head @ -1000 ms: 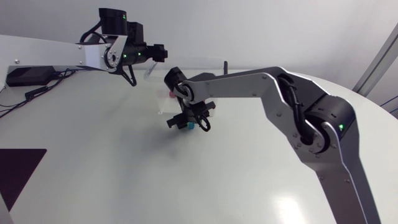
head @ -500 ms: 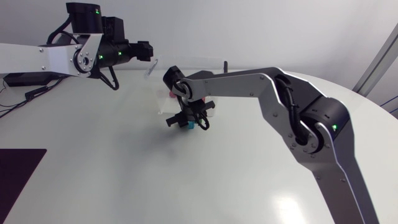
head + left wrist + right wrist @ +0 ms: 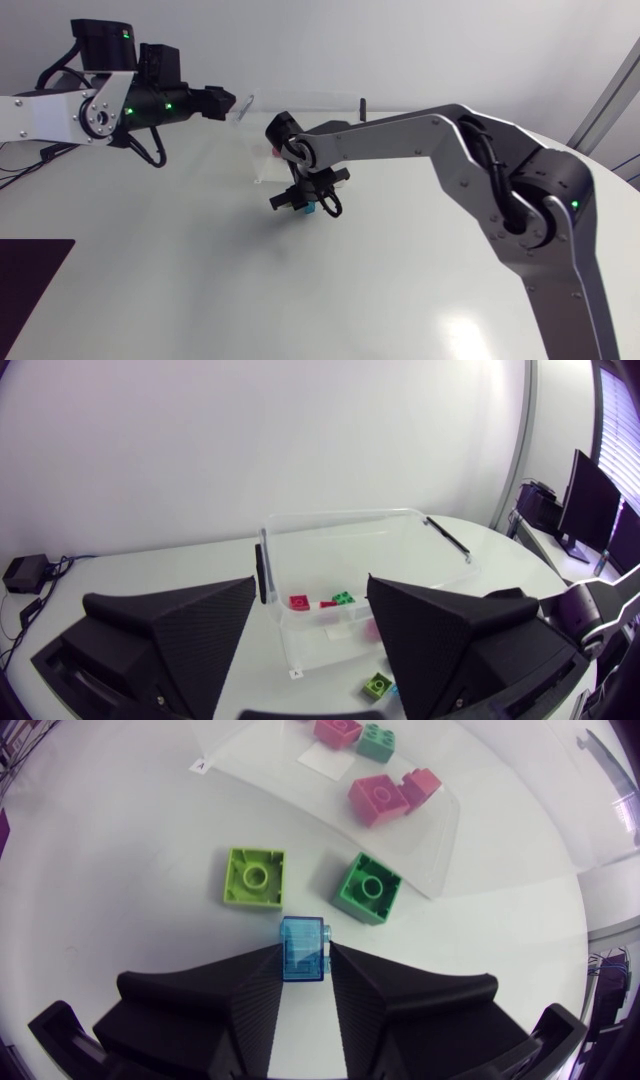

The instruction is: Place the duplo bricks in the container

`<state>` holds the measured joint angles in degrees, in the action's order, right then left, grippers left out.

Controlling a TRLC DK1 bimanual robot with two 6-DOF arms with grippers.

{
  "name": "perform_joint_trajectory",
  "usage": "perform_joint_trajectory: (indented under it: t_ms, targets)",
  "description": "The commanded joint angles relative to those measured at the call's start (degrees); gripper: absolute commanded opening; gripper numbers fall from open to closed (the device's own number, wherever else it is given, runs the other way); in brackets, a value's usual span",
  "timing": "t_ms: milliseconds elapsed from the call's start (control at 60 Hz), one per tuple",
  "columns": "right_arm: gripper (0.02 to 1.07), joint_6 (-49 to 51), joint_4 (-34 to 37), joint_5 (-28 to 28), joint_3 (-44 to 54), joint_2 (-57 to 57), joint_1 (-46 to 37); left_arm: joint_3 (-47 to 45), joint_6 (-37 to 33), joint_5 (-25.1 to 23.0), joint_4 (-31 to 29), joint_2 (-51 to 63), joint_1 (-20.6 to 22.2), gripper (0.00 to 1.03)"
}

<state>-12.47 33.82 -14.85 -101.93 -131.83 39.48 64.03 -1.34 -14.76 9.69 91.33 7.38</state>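
Note:
My right gripper [image 3: 304,968] is shut on a small translucent blue brick [image 3: 304,942], its fingers pressing both sides. Just ahead of it on the table lie a lime brick [image 3: 254,877] and a green brick [image 3: 367,888]. Beyond them stands the clear container [image 3: 440,830], holding pink bricks [image 3: 375,798] and a green one [image 3: 376,742]. From overhead, the right gripper [image 3: 298,200] sits low at the container's [image 3: 262,168] near side with the blue brick [image 3: 308,208]. My left gripper [image 3: 222,101] hangs open and empty above the table, left of the container [image 3: 350,518].
A dark mat [image 3: 30,275] covers the table's front left corner. A black box with cables [image 3: 45,124] lies at the far left. The right arm's long grey links [image 3: 400,135] stretch over the table's right half.
My right gripper has shut on the blue brick. The left arm has pulled back to the left, away from the container, with its gripper unchanged.

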Motion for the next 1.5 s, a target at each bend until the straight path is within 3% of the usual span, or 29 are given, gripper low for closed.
perform_joint_trajectory:
  t_ms: [0, 200, 533, 850, 1483]
  targets:
    - [0.34, -1.24, -1.3, -0.35, 4.28, 4.74, 0.51, -2.59, -2.44, -2.37, -1.34, -2.38, -1.22, 0.78]
    - [0.34, -0.54, -2.36, -0.35, 8.24, 13.27, -0.9, -5.58, -9.29, -8.53, -5.3, -2.65, -2.37, 0.78]
    - [0.34, 0.69, -1.39, -0.27, 3.84, 22.23, -3.63, -7.52, -15.88, -10.72, -7.41, 5.0, 1.68, 0.78]
    - [0.34, 0.78, -1.48, 0.09, -2.57, 20.82, -6.44, -5.49, -17.02, -10.72, -4.16, 14.23, 6.77, 0.78]
    - [0.34, 0.96, -2.01, 2.37, -19.36, 5.53, -11.45, 1.36, -17.9, -8.97, 3.93, 26.36, 9.23, 0.78]
